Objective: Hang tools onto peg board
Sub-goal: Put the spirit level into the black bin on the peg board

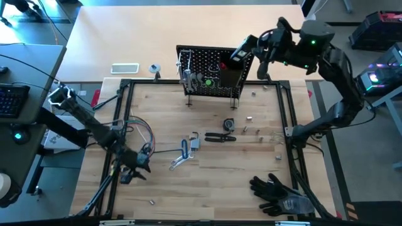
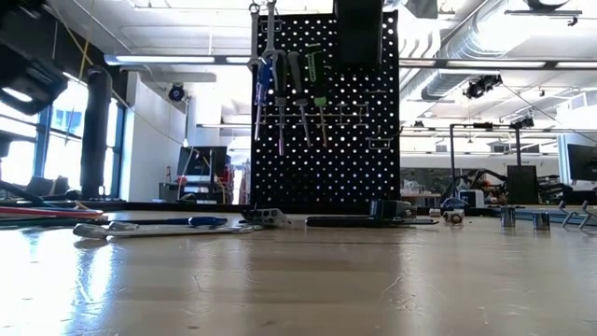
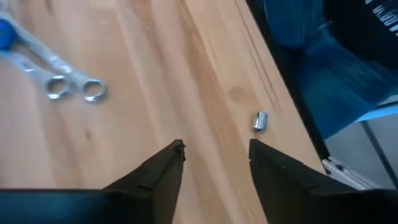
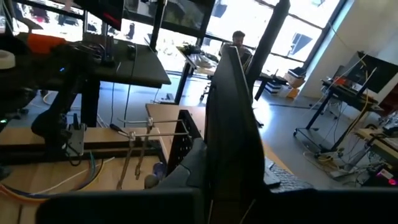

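Note:
The black peg board (image 1: 210,69) stands upright at the table's far side, also in the low view (image 2: 354,140). Silver wrenches (image 2: 262,56) and coloured-handled drivers (image 2: 303,79) hang on it beside a black box bin (image 1: 229,76). My right gripper (image 1: 242,51) is above the board's top right, shut on a long dark bar (image 4: 231,118). My left gripper (image 1: 130,168) is open and empty low over the table's near left, a small silver socket (image 3: 260,121) just ahead of it. Two wrenches (image 1: 183,154) and black pliers (image 1: 220,137) lie on the table. My right gripper holds the dark bar by one end (image 4: 221,177), and the bar sticks out ahead of the fingers, clear of the table. The fingers themselves are lost in the dark mass at the picture's bottom, so the kind of hold cannot be told.
Black gloves (image 1: 276,191) lie near right. A bundle of coloured wires (image 1: 141,133) lies by my left arm. Small sockets (image 1: 249,117) and a small round tool (image 1: 228,124) lie at mid table. A black frame (image 1: 125,94) borders the wooden top. A person shows far behind (image 4: 238,38).

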Tool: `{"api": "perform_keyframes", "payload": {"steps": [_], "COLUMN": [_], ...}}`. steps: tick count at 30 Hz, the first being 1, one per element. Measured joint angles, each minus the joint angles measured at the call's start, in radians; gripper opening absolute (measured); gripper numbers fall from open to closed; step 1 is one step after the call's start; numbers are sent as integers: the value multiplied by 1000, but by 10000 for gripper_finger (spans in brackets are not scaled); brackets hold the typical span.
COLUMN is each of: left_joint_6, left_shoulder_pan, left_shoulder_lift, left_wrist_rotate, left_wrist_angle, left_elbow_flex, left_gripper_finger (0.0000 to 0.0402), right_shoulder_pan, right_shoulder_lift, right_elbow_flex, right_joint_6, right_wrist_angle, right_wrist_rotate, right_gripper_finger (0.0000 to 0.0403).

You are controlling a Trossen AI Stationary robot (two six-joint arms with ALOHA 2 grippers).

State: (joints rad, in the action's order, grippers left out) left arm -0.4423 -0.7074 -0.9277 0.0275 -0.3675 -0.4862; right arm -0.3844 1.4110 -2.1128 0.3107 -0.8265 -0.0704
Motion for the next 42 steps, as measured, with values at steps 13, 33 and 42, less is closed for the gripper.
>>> {"api": "perform_keyframes", "payload": {"steps": [13,33,42], "left_joint_6": [-80,-52,-54], "left_shoulder_pan": [-276,-304,-302], "left_shoulder_lift": [-369,-595,-595], "left_wrist_rotate": [-203,-351,-358], "left_wrist_angle": [264,269,264], "left_elbow_flex": [-14,-132,-132], "left_gripper_finger": [231,231,231], "right_shoulder_pan": [-3,-19,-72], "right_shoulder_lift": [1,1,33], "right_elbow_flex": [0,0,0], "right_joint_6": [3,2,-37], "right_wrist_angle": [-8,-32,-73], "right_wrist_rotate": [-4,2,96], "right_gripper_finger": [35,35,36]}}
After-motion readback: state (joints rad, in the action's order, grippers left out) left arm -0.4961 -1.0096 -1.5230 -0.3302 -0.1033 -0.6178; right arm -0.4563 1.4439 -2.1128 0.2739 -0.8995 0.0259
